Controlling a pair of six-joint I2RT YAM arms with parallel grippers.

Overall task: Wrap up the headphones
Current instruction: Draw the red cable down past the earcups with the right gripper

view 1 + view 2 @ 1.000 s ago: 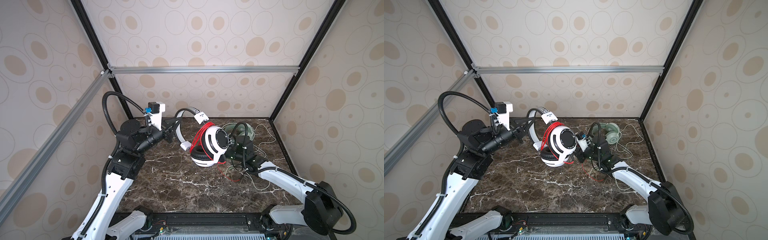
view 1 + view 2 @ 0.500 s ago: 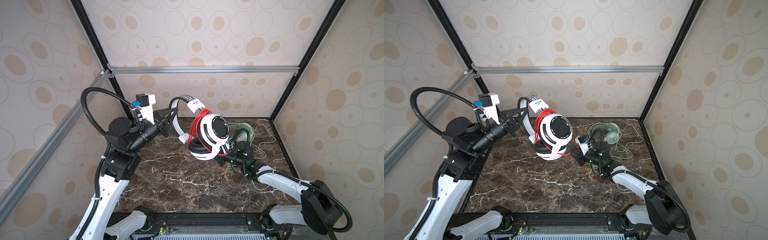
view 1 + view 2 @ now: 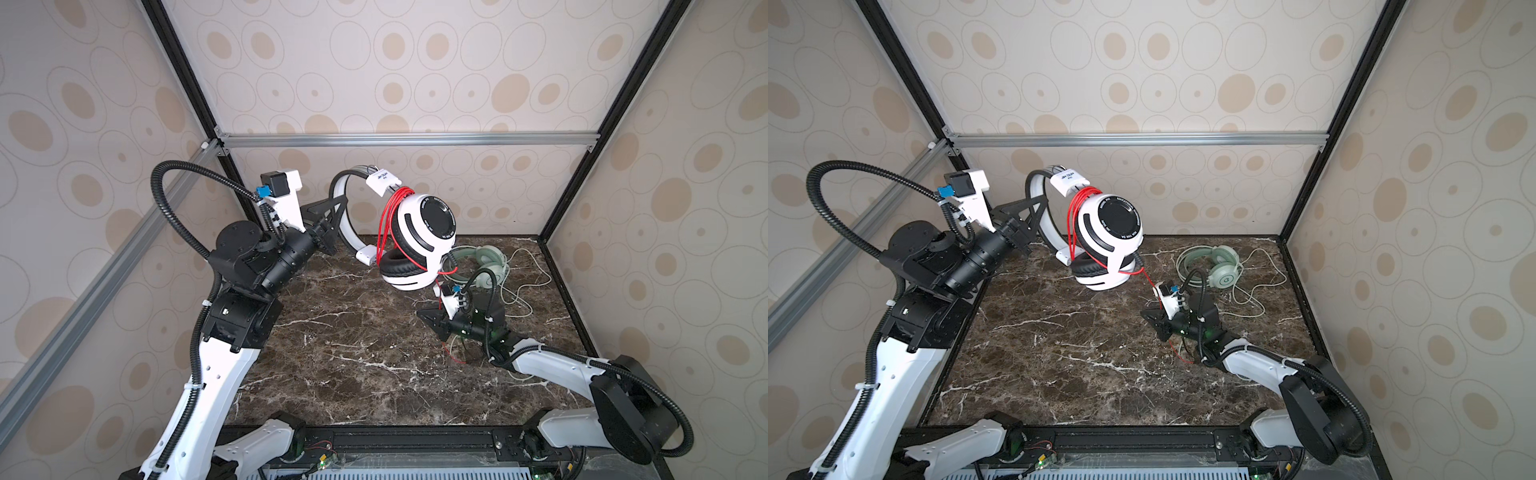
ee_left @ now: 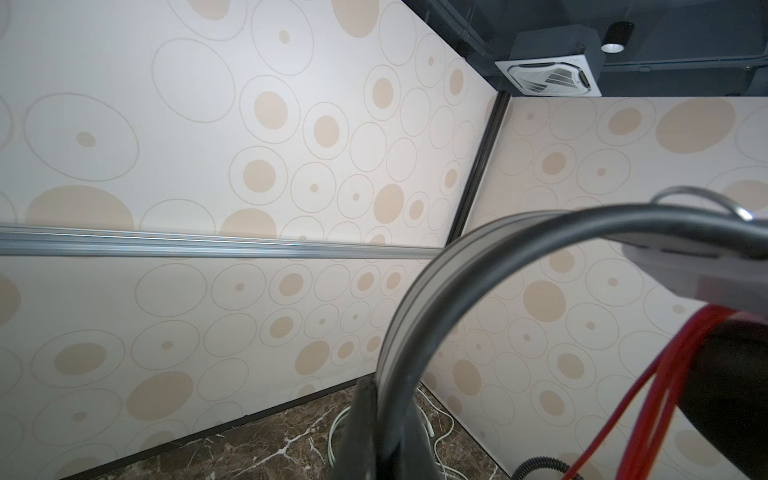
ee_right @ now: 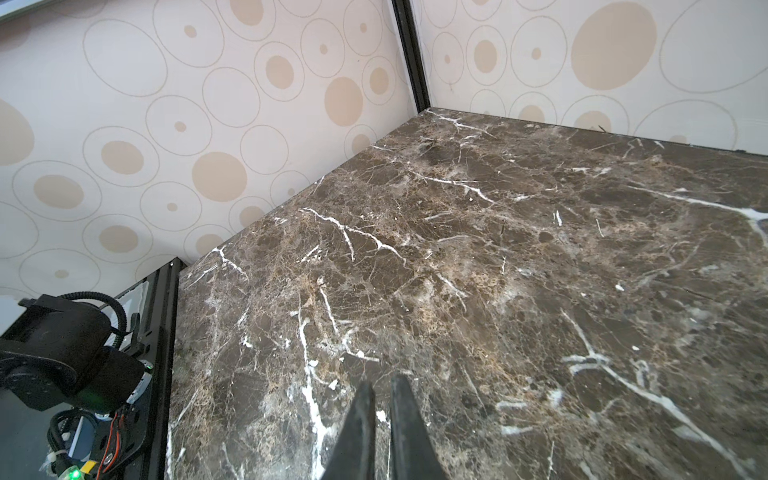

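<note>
The white headphones [image 3: 419, 237] [image 3: 1108, 232] with black ear pads hang in the air over the back of the table. My left gripper [image 3: 338, 212] [image 3: 1038, 210] [image 4: 382, 415] is shut on their headband [image 4: 415, 291]. A thin red cord [image 3: 388, 224] [image 3: 1075, 224] [image 4: 648, 399] is looped several times round the ear cups. One strand drops toward my right arm's wrist. My right gripper [image 3: 422, 316] [image 3: 1147, 316] [image 5: 380, 380] sits low over the table, below and right of the headset. Its jaws stand almost together with nothing between them. The mint-green headphones [image 3: 488, 259] [image 3: 1223, 270] lie flat at the back right.
The brown marble table [image 3: 353, 353] [image 5: 498, 249] is boxed in by patterned walls. The green headset's pale cord [image 3: 523, 282] [image 3: 1254, 291] sprawls beside and under my right arm. A slack loop of red cord [image 3: 1183, 353] lies on the table under that arm.
My left arm has raised the white headphones and carried them back and left. My right gripper has dropped away from the headset toward the table, and its jaws have narrowed.
</note>
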